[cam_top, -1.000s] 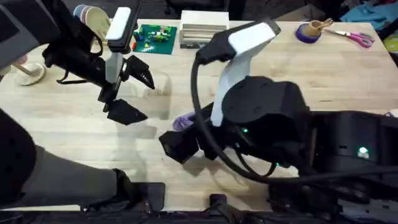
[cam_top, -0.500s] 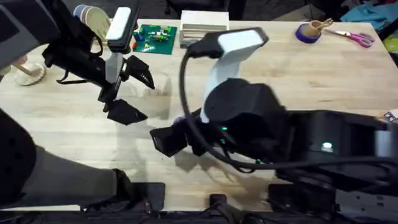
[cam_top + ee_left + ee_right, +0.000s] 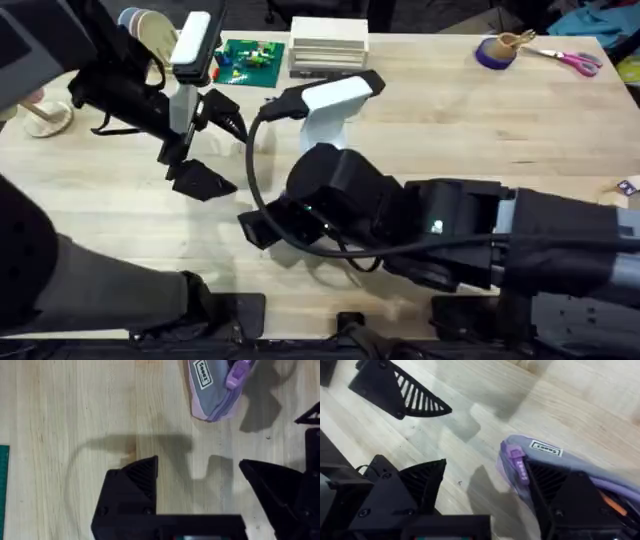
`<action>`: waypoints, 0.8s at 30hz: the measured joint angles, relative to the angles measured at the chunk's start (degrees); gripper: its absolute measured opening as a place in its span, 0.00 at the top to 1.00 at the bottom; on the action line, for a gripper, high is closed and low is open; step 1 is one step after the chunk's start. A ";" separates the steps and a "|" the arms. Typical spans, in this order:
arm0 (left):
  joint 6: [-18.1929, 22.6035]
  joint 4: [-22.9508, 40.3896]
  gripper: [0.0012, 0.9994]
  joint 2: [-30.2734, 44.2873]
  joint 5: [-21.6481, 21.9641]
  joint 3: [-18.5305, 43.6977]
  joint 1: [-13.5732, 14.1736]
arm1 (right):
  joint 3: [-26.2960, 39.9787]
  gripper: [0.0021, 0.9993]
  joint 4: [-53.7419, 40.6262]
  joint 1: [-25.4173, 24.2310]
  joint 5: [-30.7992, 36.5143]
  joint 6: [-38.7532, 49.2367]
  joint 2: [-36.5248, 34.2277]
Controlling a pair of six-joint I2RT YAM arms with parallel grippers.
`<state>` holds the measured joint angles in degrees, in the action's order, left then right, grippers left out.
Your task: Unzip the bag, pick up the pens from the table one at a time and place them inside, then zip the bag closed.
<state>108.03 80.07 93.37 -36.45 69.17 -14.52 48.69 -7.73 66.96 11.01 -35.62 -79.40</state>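
The lavender bag (image 3: 555,462) lies on the table (image 3: 480,120) with its end and purple zipper pull (image 3: 516,466) toward my right gripper (image 3: 495,492). That gripper is open low over the bag's end, one finger (image 3: 570,497) over the fabric and the other on bare wood. An orange sliver, seemingly a pen (image 3: 614,506), shows between the bag's folds. In the overhead view the right arm (image 3: 340,195) hides the bag. My left gripper (image 3: 200,480) hovers open and empty a short way off, with the bag's end (image 3: 212,395) ahead of it.
Along the table's far edge stand a green board (image 3: 250,58), a white box (image 3: 328,48), upright round plates, a purple roll (image 3: 493,52) and pink-handled scissors (image 3: 577,63). The left gripper (image 3: 215,150) sits left of centre.
My right arm has swung leftward and stretched lower over the bag, its gripper shifting slightly left. The left arm has stayed still.
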 joint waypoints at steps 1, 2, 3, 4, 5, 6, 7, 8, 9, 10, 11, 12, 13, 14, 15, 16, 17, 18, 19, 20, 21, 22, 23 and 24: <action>0.01 0.00 0.01 0.01 0.00 0.00 0.00 | 0.00 0.09 0.00 0.00 0.13 -0.02 -0.12; 0.02 0.00 0.01 0.01 0.02 0.00 0.00 | 0.00 0.10 -0.02 0.00 0.21 0.00 -0.17; 0.00 0.00 0.01 0.01 0.00 0.00 0.00 | 0.00 0.11 0.00 0.00 0.48 -0.01 -0.17; 0.01 0.00 0.01 0.01 0.00 0.00 0.00 | 0.00 0.12 -0.01 0.00 0.90 -0.02 -0.17; 0.00 0.00 0.01 0.01 0.00 0.00 0.00 | 0.00 0.14 0.00 0.00 1.26 -0.02 -0.17; 0.00 0.00 0.01 0.01 0.00 0.00 0.00 | 0.00 0.15 -0.02 0.00 1.56 0.00 -0.17; 0.00 0.02 0.01 0.01 0.00 0.00 0.00 | 0.00 0.16 -0.01 0.00 1.81 -0.03 -0.17; 0.00 0.00 0.01 0.01 0.00 0.00 0.00 | 0.00 0.19 -0.02 0.00 2.88 -0.44 -0.17; 0.00 0.00 0.01 0.01 0.00 0.00 0.00 | 0.00 0.20 -0.02 -0.02 3.06 -0.66 -0.17; 0.02 0.02 0.01 0.01 0.00 0.00 0.00 | 0.00 0.23 -0.02 -0.37 3.20 -1.68 -0.17; 0.00 0.02 0.01 0.01 0.00 0.00 0.00 | 0.00 0.25 -0.04 -0.63 3.19 -2.09 -0.17; 0.00 0.02 0.01 0.01 0.00 0.00 0.00 | 0.00 0.26 -0.04 -0.92 3.18 -2.56 -0.17; 0.00 0.04 0.01 0.00 0.00 0.00 0.00 | 0.00 0.28 -0.08 -1.24 3.18 -3.07 -0.17; 0.00 0.07 0.01 0.01 0.00 0.00 0.00 | 0.00 0.29 -0.20 -1.53 3.18 -3.53 -0.17; 0.01 0.07 0.01 0.01 0.00 0.00 0.00 | 0.00 0.32 -0.53 -1.87 3.22 -4.20 -0.17; 0.01 0.06 0.01 0.01 0.00 0.00 0.00 | 0.00 0.34 -0.97 -2.20 3.33 -4.95 -0.17; 0.00 0.07 0.01 0.01 0.00 0.00 0.00 | 0.00 0.36 -1.33 -2.47 3.42 -5.54 -0.17; 0.02 0.07 0.01 -0.01 0.00 0.00 0.00 | 0.00 0.37 -1.51 -2.70 3.58 -6.24 -0.17; 0.02 0.07 0.01 0.00 0.00 0.00 0.00 | 0.00 0.40 -1.62 -2.86 3.78 -6.70 -0.17; 0.02 0.07 0.01 0.01 0.00 0.00 0.00 | 0.00 0.43 -1.66 -3.02 3.89 -7.16 -0.17; 0.02 0.05 0.01 0.01 0.00 0.00 0.00 | 0.00 0.47 -1.75 -3.11 4.06 -7.66 -0.17; 0.02 0.05 0.01 0.00 0.00 0.00 0.00 | 0.00 0.50 -1.77 -3.15 4.25 -7.88 -0.17; 0.02 0.07 0.01 0.01 0.00 0.00 0.00 | 0.00 0.53 -1.76 -3.17 4.39 -8.11 -0.22; 0.02 0.04 0.01 0.01 0.00 0.00 0.00 | 0.00 0.54 -1.77 -3.17 4.43 -8.22 -0.30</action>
<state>108.05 80.12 93.38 -36.45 69.17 -14.52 48.69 -9.50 63.79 15.44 -43.84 -79.70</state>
